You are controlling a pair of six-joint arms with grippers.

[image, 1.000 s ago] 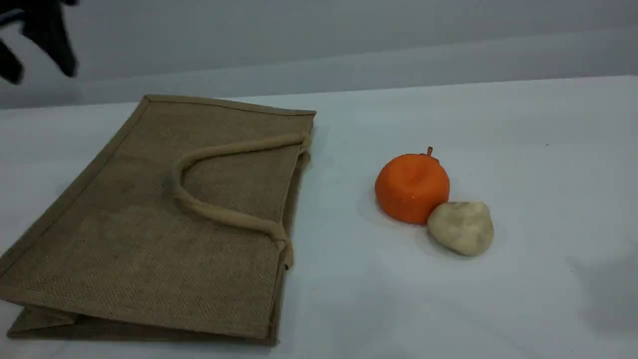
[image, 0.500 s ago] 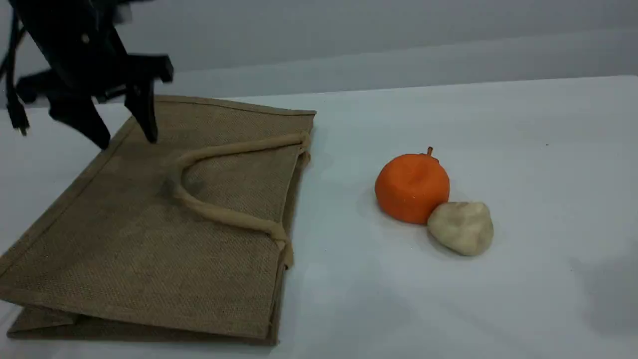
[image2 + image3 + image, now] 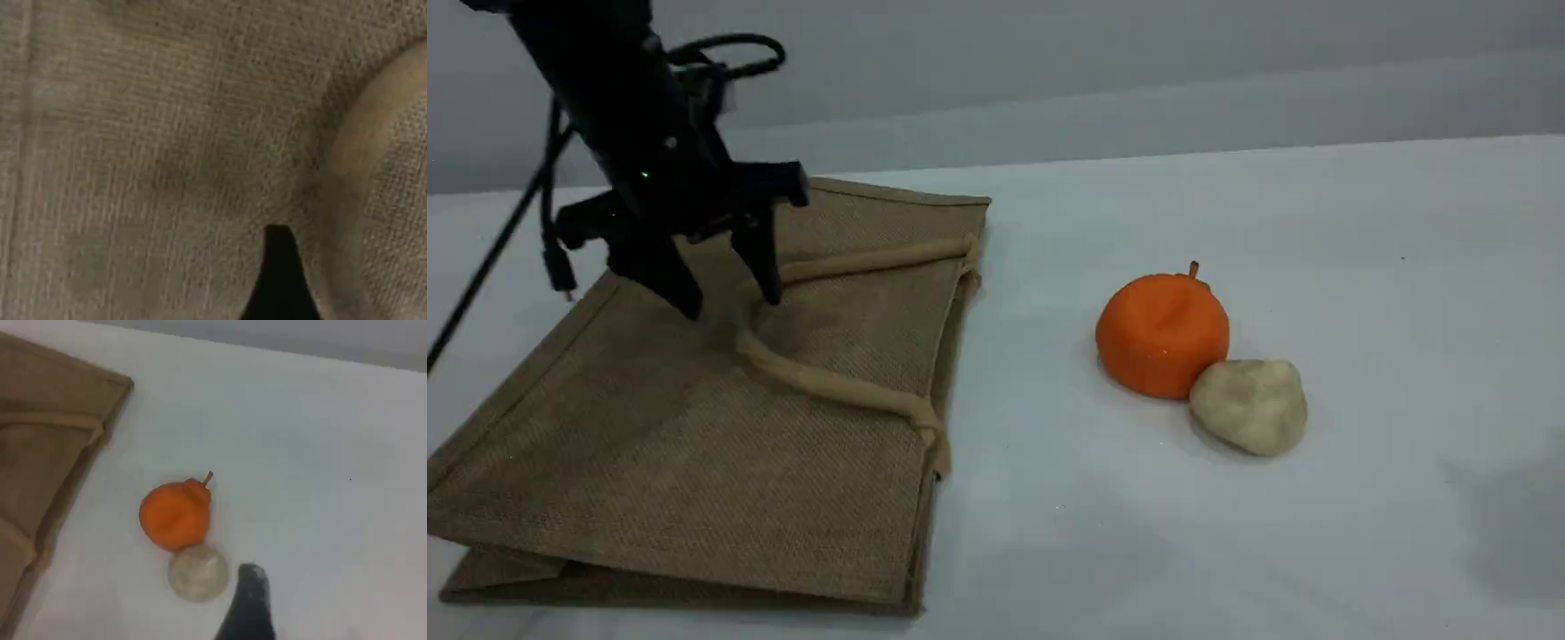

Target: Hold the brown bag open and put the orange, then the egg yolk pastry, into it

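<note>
- While the brown bag (image 3: 694,444) lies flat on the white bench (image 3: 1360,231) in the scene view, the left end effector (image 3: 729,300) hangs over its upper panel. Its 2 fingers are spread wide, holding nothing, by the bend of the beige handle (image 3: 827,384).
- At 3 o'clock of the bag, well apart from it, sits the orange (image 3: 1161,333); the egg yolk pastry (image 3: 1249,407) touches it at 4 o'clock.
- Left wrist view: jute weave of the bag (image 3: 133,167) fills the frame, with 1 dark fingertip (image 3: 280,280) at 6 o'clock and the handle (image 3: 353,140) curving at 3 o'clock. Whether the tip touches the cloth I cannot tell.
- Right wrist view: the right end effector (image 3: 248,603) shows 1 fingertip at 6 o'clock and stands wide, nothing in it. The pastry (image 3: 198,572) lies just at 10 o'clock of that tip, the orange (image 3: 175,515) touches the pastry at 11 o'clock, and the bag (image 3: 40,453) lies at 9 o'clock.
</note>
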